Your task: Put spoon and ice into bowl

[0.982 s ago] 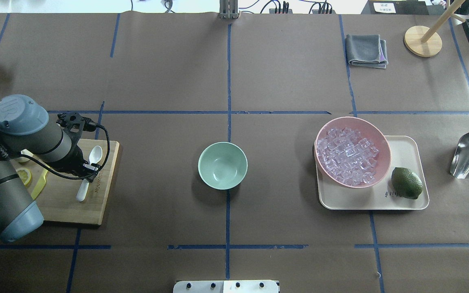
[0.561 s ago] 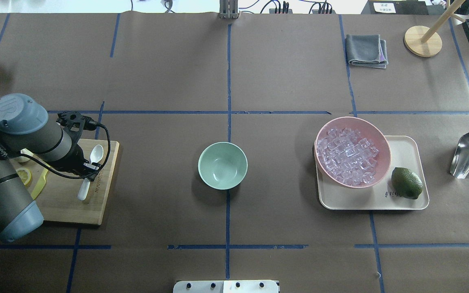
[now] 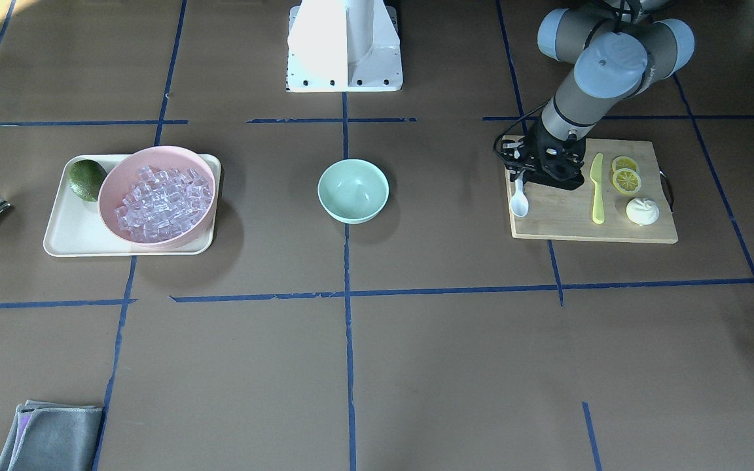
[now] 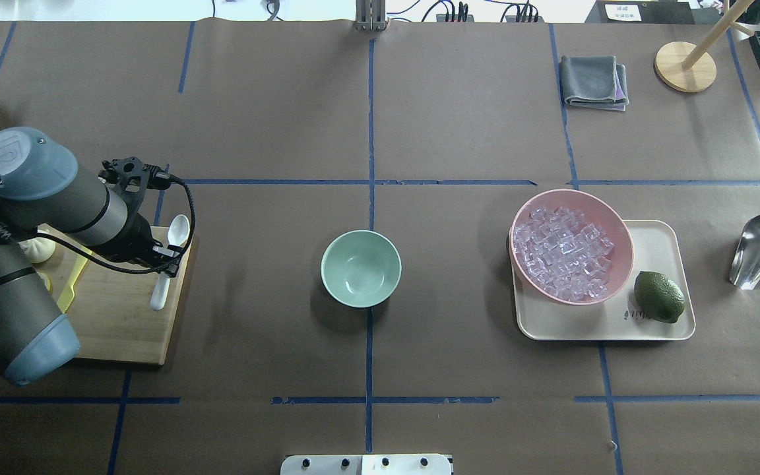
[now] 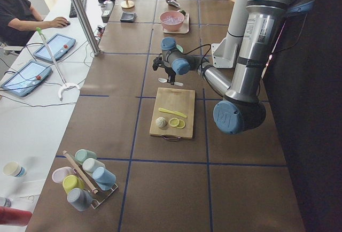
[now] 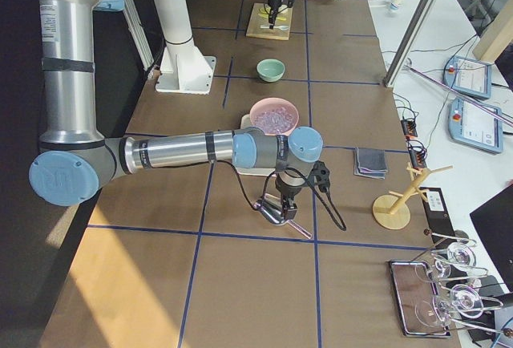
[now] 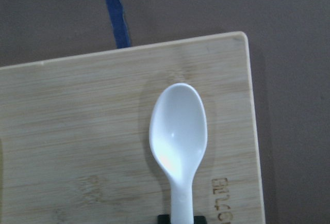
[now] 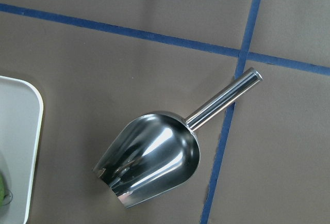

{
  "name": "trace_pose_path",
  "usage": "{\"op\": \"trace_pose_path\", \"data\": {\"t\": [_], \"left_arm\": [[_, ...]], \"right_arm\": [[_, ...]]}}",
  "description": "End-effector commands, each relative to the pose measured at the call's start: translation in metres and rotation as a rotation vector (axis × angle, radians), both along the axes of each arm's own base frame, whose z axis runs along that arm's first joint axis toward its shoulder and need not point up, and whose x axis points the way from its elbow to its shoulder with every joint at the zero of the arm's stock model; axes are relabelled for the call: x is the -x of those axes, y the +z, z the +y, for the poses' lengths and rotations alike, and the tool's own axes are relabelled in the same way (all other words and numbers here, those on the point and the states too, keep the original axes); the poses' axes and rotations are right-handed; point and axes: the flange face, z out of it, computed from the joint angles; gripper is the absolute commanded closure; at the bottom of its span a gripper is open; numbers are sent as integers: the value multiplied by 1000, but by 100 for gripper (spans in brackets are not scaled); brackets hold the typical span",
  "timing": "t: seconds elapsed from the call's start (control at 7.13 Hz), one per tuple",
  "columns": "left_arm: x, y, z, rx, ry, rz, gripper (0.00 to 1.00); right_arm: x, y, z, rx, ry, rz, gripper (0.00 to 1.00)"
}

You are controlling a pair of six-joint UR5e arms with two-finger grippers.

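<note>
Spoon [image 4: 179, 231] clamped in left tool [image 4: 165, 262] beside board [image 4: 123, 316] edge, bowl [image 4: 360, 267] well apart.

The spoon [image 7: 178, 136] (handle end) is cut off below.

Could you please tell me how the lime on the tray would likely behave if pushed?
The lime looks rounded and smooth, so it would probably roll. The low rim of the tray might stop it.

White spoon [image 7: 178, 133]; mint-green bowl [image 4: 360, 268], plain inside; clear, lilac-tinged ice [image 4: 563, 254]; pink bowl [image 4: 607, 214] (cream tray [image 4: 657, 244], dark green lime [image 4: 659, 296]); yellow-green knife [image 3: 597, 190].
</note>
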Motion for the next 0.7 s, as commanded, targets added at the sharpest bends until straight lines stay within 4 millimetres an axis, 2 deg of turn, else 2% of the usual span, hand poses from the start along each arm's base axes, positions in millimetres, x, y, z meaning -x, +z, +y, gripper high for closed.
{"op": "trace_pose_path", "data": {"t": [0.0,0.14,0.28,0.42,0.56], "left_arm": [[-40,-95,-16,58,-57,59,100],[-60,-127,-6,92,-57,71,100],[-93,-154,10,118,-38,88,100],[-122,-178,1,133,-40,91,100],[-147,-182,11,147,-16,78,100]], "right_arm": [[1,-3,0,-2,1,-12,1],[1,-3,0,-2,1,-12,1],[1,-3,1,0,1,-14,1],[1,-3,0,-2,1,-14,1],[2,-3,0,-2,-3,-14,1]]}}
